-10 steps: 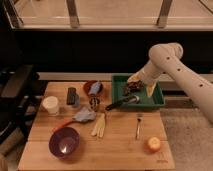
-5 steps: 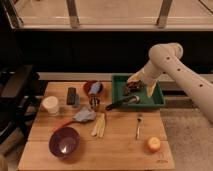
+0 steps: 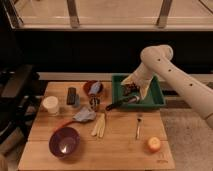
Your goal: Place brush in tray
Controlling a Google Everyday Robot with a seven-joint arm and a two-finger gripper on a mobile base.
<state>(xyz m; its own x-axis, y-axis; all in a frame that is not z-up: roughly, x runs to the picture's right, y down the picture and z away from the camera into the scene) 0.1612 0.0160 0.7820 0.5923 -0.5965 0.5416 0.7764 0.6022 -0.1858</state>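
Gripper (image 3: 132,91) hangs well above the tray (image 3: 156,104), over its left half, at the end of the pale arm (image 3: 170,75) reaching in from the right. It sits right over the head end of the brush (image 3: 117,103), open and well apart from it. Brush lies tilted across the tray's front-left corner: head end inside, black handle sticking out over the rim & down-left above the table (image 3: 120,152). Handle tip ends just beside a small dark jar-like item (image 3: 95,102), which stands in front of a red bowl (image 3: 90,89).

Edges & room: tray is at the table's back-right, its right rim near the table edge. In front of the tray lie a fork (image 3: 138,126) & an orange fruit (image 3: 153,144), w/ open wood around them. Centre-left is crowded: red-handled utensil (image 3: 79,117), pale sticks (image 3: 99,125), purple bowl (image 3: 64,141), white cup (image 3: 50,105), black block (image 3: 71,95). Right half of the tray floor shows plain green
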